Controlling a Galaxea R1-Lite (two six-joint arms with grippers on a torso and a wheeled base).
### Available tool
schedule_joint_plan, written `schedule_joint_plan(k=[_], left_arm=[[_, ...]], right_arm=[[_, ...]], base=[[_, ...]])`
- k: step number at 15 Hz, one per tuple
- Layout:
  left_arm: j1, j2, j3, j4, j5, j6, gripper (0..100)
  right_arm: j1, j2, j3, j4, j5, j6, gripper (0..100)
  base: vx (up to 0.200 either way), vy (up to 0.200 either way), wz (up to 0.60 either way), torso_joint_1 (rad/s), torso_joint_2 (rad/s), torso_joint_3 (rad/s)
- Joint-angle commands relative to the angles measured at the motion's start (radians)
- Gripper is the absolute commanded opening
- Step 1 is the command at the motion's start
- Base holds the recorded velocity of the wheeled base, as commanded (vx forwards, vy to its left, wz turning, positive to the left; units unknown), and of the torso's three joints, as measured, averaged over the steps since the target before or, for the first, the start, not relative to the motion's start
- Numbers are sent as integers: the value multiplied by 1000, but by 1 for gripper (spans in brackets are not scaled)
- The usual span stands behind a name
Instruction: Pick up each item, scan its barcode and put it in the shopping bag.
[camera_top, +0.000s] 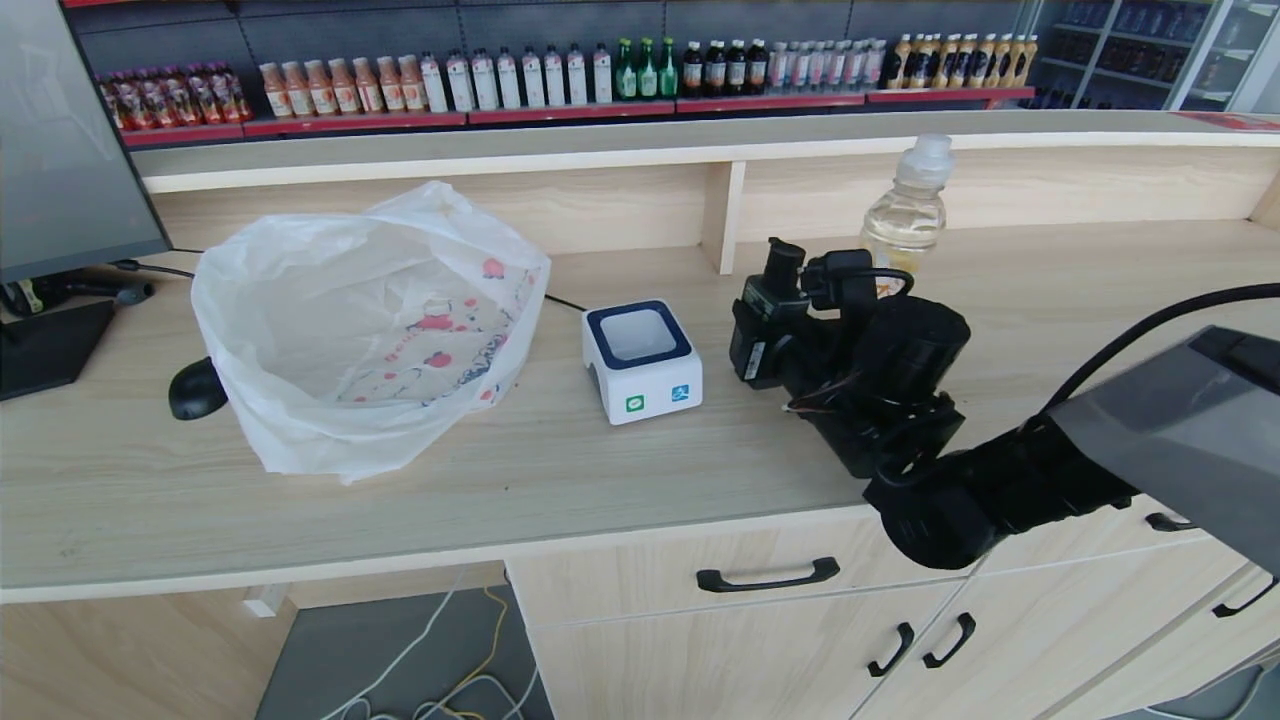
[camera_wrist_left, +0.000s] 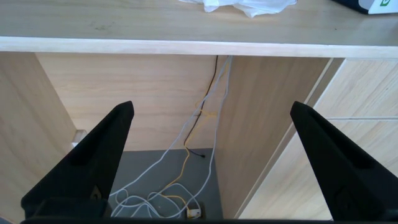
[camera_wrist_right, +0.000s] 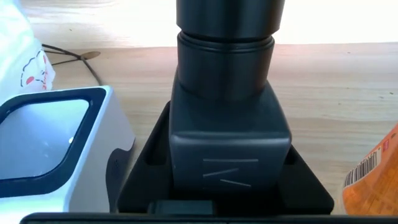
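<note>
A white plastic shopping bag stands open on the wooden counter. To its right sits a white barcode scanner with a blue-framed window, seen close up in the right wrist view as the scanner. My right gripper is just right of the scanner, shut on a dark square bottle with a round cap, its fingers against the bottle's sides. A clear bottle of yellowish liquid stands behind that arm. My left gripper hangs open in front of the counter's edge.
A black mouse lies left of the bag, with a monitor at the far left. A raised shelf with a divider backs the counter. Drawers are below it. Loose cables lie in the open bay.
</note>
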Motion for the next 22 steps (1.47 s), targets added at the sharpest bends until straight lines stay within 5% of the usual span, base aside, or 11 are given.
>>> schedule_joint_plan(k=[1, 16, 22], left_arm=[[0, 0, 0, 0, 0, -1, 100], [0, 0, 0, 0, 0, -1, 100], [0, 0, 0, 0, 0, -1, 100]], right_arm=[[18, -84, 83, -6, -7, -7, 0], [191, -678, 650, -23, -10, -86, 0], [300, -755, 824, -25, -7, 93, 0]], base=[[0, 0, 0, 0, 0, 0], [0, 0, 0, 0, 0, 0], [0, 0, 0, 0, 0, 0]])
